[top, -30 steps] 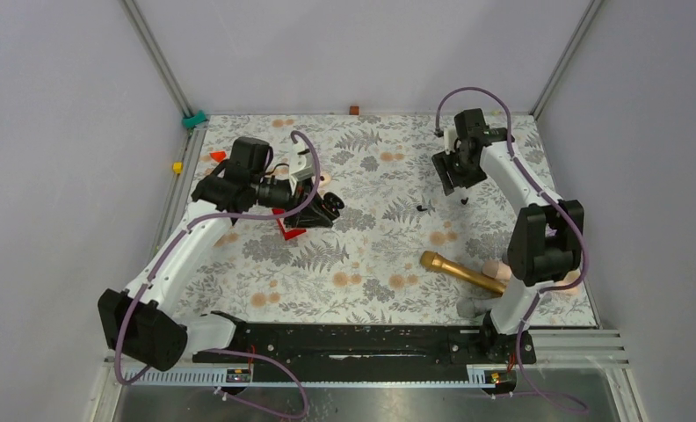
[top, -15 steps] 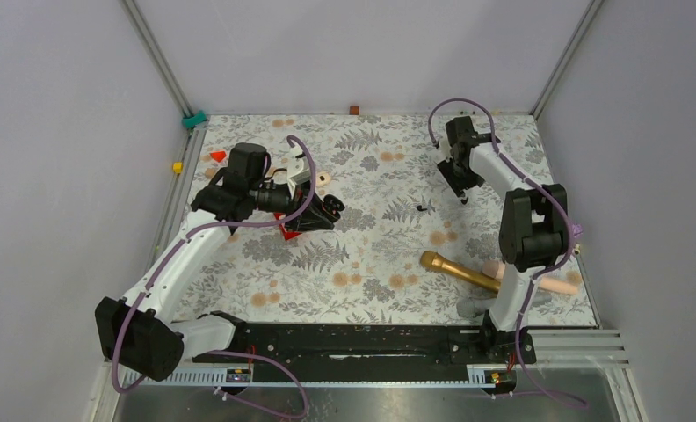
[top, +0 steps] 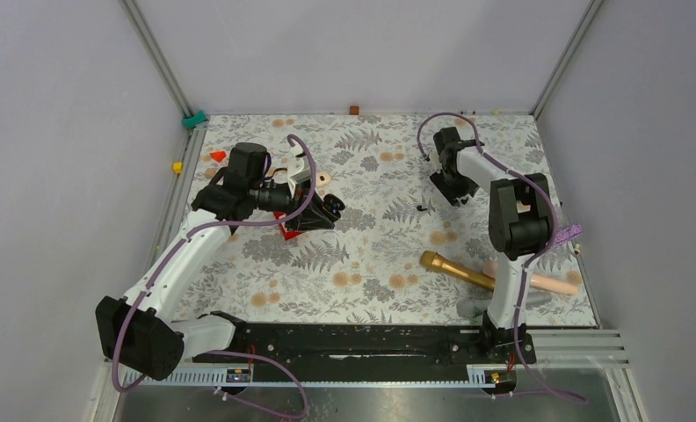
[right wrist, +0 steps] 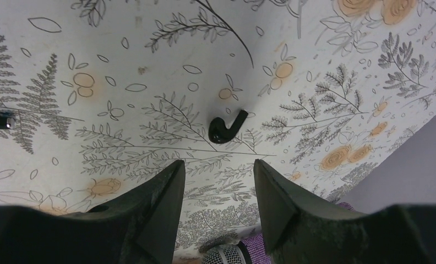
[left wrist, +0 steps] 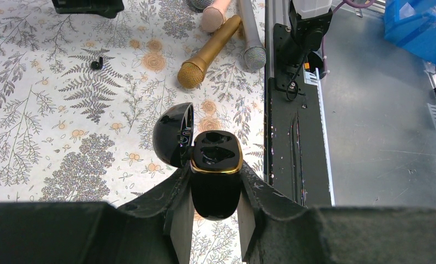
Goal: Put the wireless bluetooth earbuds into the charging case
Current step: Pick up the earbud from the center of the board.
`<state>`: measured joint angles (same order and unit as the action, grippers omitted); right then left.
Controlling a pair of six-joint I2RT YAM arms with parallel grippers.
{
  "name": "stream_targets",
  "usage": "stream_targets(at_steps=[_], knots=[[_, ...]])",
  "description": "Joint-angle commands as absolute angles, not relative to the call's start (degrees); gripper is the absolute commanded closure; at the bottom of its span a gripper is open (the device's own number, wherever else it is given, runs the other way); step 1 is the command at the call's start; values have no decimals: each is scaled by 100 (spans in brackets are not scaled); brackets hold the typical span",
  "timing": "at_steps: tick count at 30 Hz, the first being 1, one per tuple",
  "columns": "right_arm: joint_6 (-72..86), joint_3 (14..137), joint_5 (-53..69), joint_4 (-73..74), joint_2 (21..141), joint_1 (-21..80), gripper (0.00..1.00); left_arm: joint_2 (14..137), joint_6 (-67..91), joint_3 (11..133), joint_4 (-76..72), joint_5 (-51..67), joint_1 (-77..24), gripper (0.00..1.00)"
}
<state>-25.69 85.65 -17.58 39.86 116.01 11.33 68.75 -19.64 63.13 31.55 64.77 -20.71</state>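
Top external footage was taken over a floral surface (top: 371, 264) on which four microphones were counted. These were one purple microphone, one gold microphone (top: 457, 270), one pink microphone (top: 547, 283) and one grey microphone (top: 473, 307), the last two lying just beside the gold one's handle end. Two black earbuds were counted. One black charging case (left wrist: 216, 159) with a gold rim was counted too, its lid (left wrist: 174, 135) swung open and two wells shown in its top.

The earbuds were laid on the surface a little beyond the gold microphone's head, toward the far edge. In the right wrist view one was found just ahead of the right pincer (right wrist: 218, 168), in line with the gap between the two fingers and touched by neither. That pincer was held open, with nothing between its fingers, close above the surface. The charging case was held well to the left of the gold microphone, clamped by its lower body in the closed left pincer (left wrist: 216, 181) above the surface.

The right arm (top: 520, 220) was stretched beyond the gold microphone, its elbow raised and its forearm turned back leftward with the wrist tipped down. The left arm (top: 182, 255) was run diagonally from its base, then bent at the elbow so that the wrist was pointed right, toward the gold microphone's side.
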Motion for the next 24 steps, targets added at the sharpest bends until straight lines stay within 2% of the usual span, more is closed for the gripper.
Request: stream_targets(at_steps=[1, 13, 24], knots=[[-2769, 8737, -2112, 3835, 11753, 1319, 45, 6884, -1961, 6288, 2917, 6675, -2063, 100], [-3024, 8657, -2689, 3475, 12033, 1396, 54, 6865, -1960, 6275, 2916, 6677, -2060, 100], [-3185, 8565, -2645, 3465, 12096, 1459, 56, 6890, -1960, 6287, 2918, 6703, -2061, 100]])
